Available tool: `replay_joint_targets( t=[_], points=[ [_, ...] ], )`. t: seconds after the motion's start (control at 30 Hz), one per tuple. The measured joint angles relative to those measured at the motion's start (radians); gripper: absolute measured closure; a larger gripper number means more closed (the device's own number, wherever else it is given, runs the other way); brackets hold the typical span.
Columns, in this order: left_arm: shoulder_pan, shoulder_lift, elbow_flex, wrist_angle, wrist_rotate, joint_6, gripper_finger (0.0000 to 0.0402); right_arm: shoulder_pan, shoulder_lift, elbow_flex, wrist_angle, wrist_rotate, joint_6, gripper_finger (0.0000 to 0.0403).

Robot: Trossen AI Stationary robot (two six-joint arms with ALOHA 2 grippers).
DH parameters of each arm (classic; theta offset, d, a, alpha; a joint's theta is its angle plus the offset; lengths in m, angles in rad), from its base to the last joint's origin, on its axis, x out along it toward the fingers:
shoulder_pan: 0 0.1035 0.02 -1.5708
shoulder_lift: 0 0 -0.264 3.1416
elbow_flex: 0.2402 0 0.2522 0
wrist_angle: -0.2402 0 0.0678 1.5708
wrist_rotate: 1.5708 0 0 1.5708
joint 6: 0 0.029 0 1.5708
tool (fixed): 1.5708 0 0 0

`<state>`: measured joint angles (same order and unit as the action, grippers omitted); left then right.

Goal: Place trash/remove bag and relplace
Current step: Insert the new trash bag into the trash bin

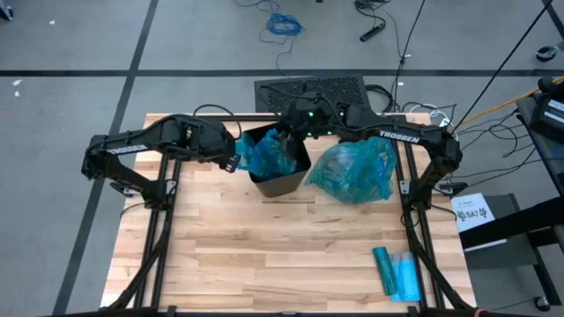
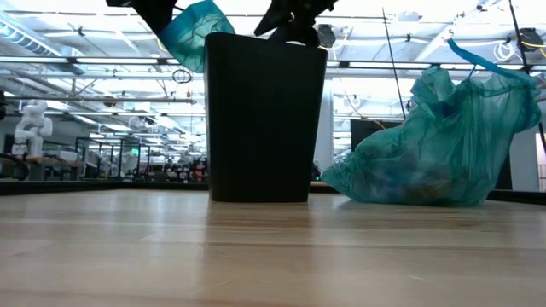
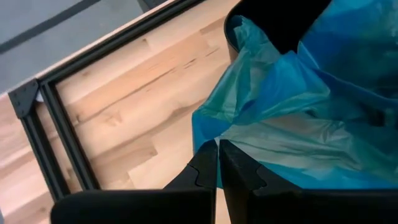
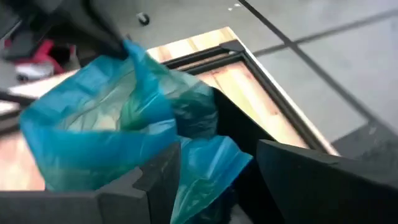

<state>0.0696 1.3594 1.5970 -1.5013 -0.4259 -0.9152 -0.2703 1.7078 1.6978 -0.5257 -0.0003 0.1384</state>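
Bare butcher-block table [image 1: 264, 255] fills the foreground; at twelve o'clock stands the black bin [image 2: 263, 119], a fresh blue liner [image 1: 264, 151] bunched over its rim; at three o'clock of it slumps the full teal bag [image 1: 357, 172], trash presumably inside, unseen; the left gripper [image 3: 217, 163] is pinched on the liner's edge at nine o'clock; the right gripper [image 4: 211, 168] hovers spread above the rim. Relining is underway; next, stretching the liner round the rim.

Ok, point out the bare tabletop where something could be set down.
Free: the wide front stretch of table, bordered by the black bin, full bag and bag roll. Crowded: around the bin, where the left gripper and right gripper work the new bag.
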Motion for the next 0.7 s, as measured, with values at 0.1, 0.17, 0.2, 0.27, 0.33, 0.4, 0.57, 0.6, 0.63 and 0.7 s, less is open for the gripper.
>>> replay_joint_targets(
  t=[0.1,0.17,0.2,0.27,0.33,0.4,0.57,0.6,0.63,0.7],
  points=[
    [0.000,0.000,0.000,0.000,0.000,0.040,0.0384,-0.012,0.013,0.001,-0.015,-0.036,0.110,0.0195],
    [0.000,0.000,0.000,0.003,0.000,0.062,0.0384,-0.013,0.025,0.001,-0.025,-0.045,0.130,0.0195],
    [0.000,0.000,0.000,0.003,0.000,0.071,0.0384,-0.012,0.026,0.001,-0.042,-0.049,0.130,0.0195],
    [0.000,0.000,0.000,0.003,0.000,0.094,0.0384,-0.008,0.037,0.001,-0.053,-0.052,0.132,0.0195],
    [0.000,0.000,0.000,0.003,0.000,0.116,0.0384,-0.005,0.044,0.001,-0.062,-0.057,0.148,0.0195],
    [0.000,0.000,0.000,0.003,0.000,0.121,0.0384,0.001,0.053,0.000,-0.053,-0.055,0.166,0.0197],
    [0.000,0.000,0.000,0.003,0.000,0.146,0.0384,0.004,0.054,0.000,-0.054,-0.106,0.177,0.0256],
    [0.000,0.000,0.000,0.003,0.000,0.146,0.0384,0.005,0.054,0.000,-0.054,-0.108,0.161,0.0282],
    [0.000,0.000,0.000,0.003,0.000,0.146,0.0384,0.005,0.052,0.000,-0.054,-0.111,0.143,0.0311],
    [0.000,0.000,0.000,0.003,0.000,0.146,0.0384,0.004,0.049,0.000,-0.053,-0.110,0.118,0.0371]
  ],
)
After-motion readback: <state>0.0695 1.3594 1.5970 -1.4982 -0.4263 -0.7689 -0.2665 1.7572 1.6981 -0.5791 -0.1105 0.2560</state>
